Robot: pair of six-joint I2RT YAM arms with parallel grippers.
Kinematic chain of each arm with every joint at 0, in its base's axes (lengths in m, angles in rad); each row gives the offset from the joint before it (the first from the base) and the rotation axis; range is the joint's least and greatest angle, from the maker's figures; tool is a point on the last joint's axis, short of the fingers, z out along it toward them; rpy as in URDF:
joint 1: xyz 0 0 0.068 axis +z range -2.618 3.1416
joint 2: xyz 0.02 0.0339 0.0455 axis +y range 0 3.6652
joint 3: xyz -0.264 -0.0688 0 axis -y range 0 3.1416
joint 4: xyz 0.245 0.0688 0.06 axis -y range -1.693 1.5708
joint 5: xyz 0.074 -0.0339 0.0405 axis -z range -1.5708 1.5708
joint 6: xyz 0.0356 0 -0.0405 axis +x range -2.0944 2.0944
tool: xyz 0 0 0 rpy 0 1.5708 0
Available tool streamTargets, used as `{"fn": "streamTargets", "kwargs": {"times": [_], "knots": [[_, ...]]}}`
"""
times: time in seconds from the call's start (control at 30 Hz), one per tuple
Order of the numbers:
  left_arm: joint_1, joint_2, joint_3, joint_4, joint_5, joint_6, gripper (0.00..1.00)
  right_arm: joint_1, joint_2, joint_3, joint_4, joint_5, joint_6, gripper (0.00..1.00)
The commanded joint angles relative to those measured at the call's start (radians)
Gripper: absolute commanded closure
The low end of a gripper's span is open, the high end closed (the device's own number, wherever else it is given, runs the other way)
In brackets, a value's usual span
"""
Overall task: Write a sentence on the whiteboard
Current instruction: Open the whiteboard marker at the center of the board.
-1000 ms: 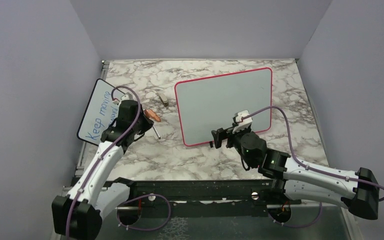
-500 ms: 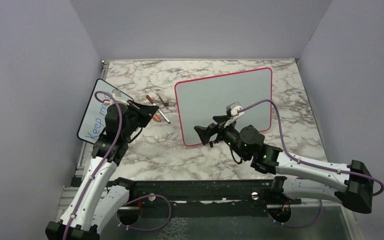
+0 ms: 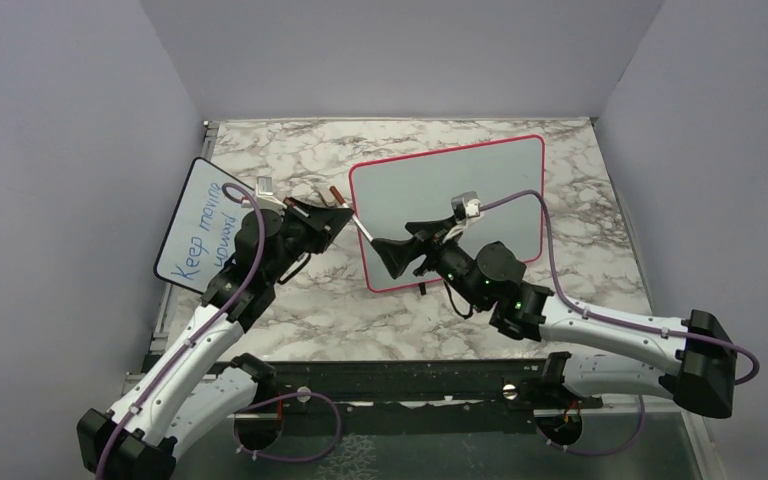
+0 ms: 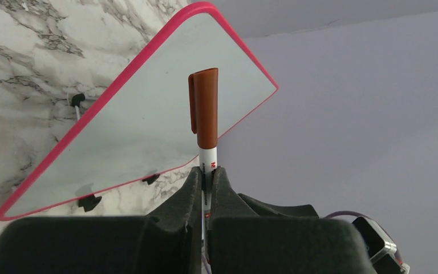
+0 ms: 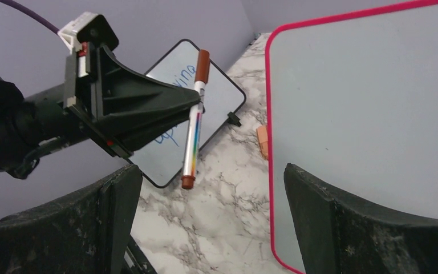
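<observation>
The whiteboard (image 3: 450, 205), pink-framed and blank, stands tilted on the marble table; it also shows in the left wrist view (image 4: 142, 125) and the right wrist view (image 5: 370, 103). No sentence is on it. My left gripper (image 3: 345, 213) is shut on a white marker (image 4: 206, 100) with a red-brown cap, held in the air left of the whiteboard's left edge. My right gripper (image 3: 390, 255) is open and empty, its jaws wide apart and facing the marker (image 5: 192, 134), whose lower end hangs just ahead of the gap between them (image 5: 211, 170).
A smaller black-framed board with blue handwriting (image 3: 198, 225) leans at the left and shows behind the marker in the right wrist view (image 5: 219, 94). A small orange object (image 5: 262, 141) lies on the table by the whiteboard's left edge. Lavender-grey walls enclose the table.
My left gripper has lifted the marker off the table and carried it right toward the whiteboard. My right gripper has swung left to face it, its jaws wide apart.
</observation>
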Motion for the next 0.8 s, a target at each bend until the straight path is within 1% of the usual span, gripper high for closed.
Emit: {"fn": "streamTargets", "kwargs": {"times": [0.0,0.1,0.23,0.3,0.37,0.6,0.7,0.77], "knots": [[-0.049,0.016,0.001,0.083,-0.097,-0.075,1.00,0.006,0.046,0.078,0.049,-0.039,0.045,0.00],[-0.075,0.024,-0.005,0.103,-0.123,-0.092,1.00,0.006,0.081,0.116,0.015,-0.023,0.046,0.01],[-0.099,0.027,-0.009,0.106,-0.148,-0.101,1.00,0.006,0.111,0.147,-0.018,-0.009,0.031,0.12],[-0.108,0.028,-0.014,0.107,-0.159,-0.115,1.00,0.006,0.113,0.135,0.003,0.000,0.034,0.17],[-0.116,0.029,-0.021,0.139,-0.167,-0.129,1.00,0.006,0.116,0.123,0.029,0.010,0.039,0.24],[-0.159,0.040,-0.025,0.165,-0.192,-0.166,1.00,0.006,0.149,0.121,0.070,0.022,0.049,0.35],[-0.178,0.044,-0.022,0.173,-0.207,-0.170,1.00,0.006,0.164,0.125,0.077,0.049,0.057,0.44],[-0.189,0.044,-0.022,0.172,-0.215,-0.170,1.00,0.006,0.167,0.126,0.084,0.054,0.058,0.47]]}}
